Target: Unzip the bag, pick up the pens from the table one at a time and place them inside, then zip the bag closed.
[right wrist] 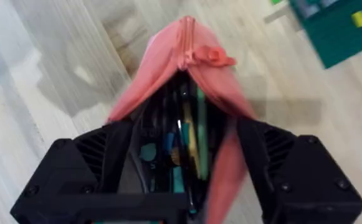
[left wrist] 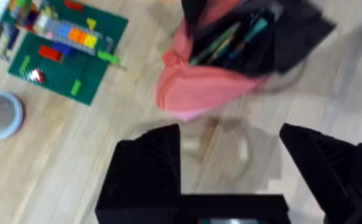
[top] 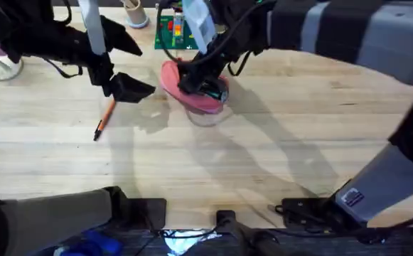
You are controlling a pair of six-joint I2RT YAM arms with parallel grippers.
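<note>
The pink bag [top: 172, 77] lies at the back middle of the table [top: 263, 156], its zipper open. Several pens show against the dark lining [right wrist: 187, 143]. My right gripper [top: 202, 87] is open and sits astride the bag's mouth [right wrist: 190, 168], one black finger [right wrist: 87, 168] on each side. An orange pen [top: 105, 118] with a dark tip lies on the wood to the left of the bag. My left gripper [top: 136, 89] is high over the table, behind and to the right of that pen, and left of the bag. It is open and empty [left wrist: 230, 162], and the bag [left wrist: 199, 90] lies beyond its fingers.
A green brick baseplate [top: 178, 32] with coloured bricks lies behind the bag. A cup [top: 135, 14] stands at the back and a glass [top: 3, 65] at the far left. Something clear and round [top: 207, 115] sits in front of the bag.
</note>
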